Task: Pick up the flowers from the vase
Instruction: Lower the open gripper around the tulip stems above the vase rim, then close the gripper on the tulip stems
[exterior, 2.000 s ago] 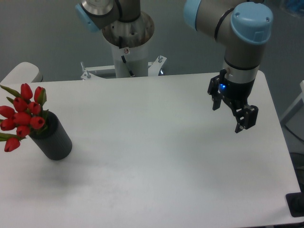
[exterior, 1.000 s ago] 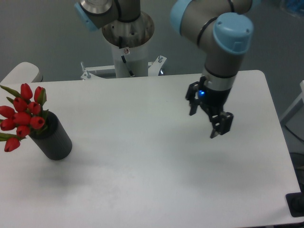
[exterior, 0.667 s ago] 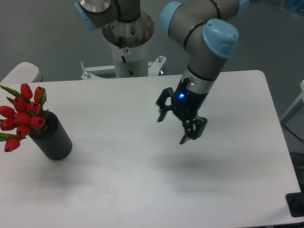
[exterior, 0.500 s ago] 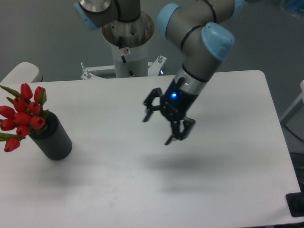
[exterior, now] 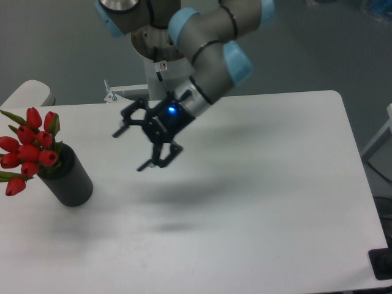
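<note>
flowers (exterior: 29,149) in vase (exterior: 68,177), left of bench (exterior: 257,202): likely light, soft-stemmed, crushable; best gripped gently low on bunched stems above the rim; hand (exterior: 133,150) spread wide, empty, well apart.

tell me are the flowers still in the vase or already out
In. The flowers stand in the vase, red buds bunched over its mouth; the gripper is open, apart from them.

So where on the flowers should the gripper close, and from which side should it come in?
Probably on the bunch just above the vase rim, where the flowers narrow together. They lean up and left out of the vase, so the open gripper, already to their right, would likely come in from the right, across the lean, then pull along it.
</note>
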